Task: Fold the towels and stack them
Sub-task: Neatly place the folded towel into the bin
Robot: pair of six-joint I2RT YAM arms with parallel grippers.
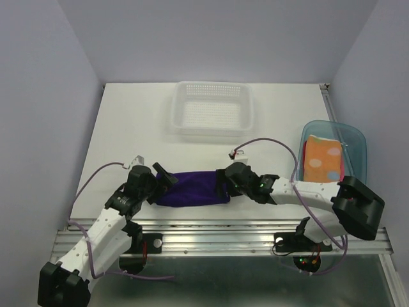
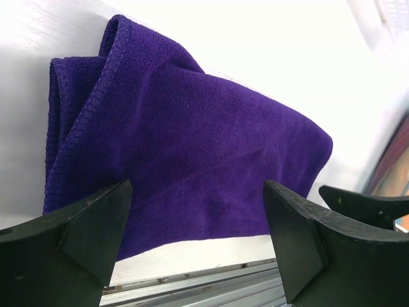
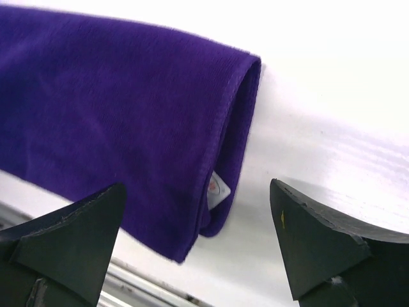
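Left pincer [image 2: 197, 192] spread wide before purple towel [image 2: 192, 128]; right pincer [image 3: 197, 185] likewise

The left arm [image 1: 105, 225] rises from the near left and the right arm [image 1: 313, 194] from the near right, both bent low and angled inward, wrists facing each other. The left gripper [image 1: 161, 180] and the right gripper [image 1: 225, 183] both have their jaws spread wide apart

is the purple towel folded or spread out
Folded. The purple towel lies as a narrow band, and the wrist views show stacked hemmed layers and a rounded fold.
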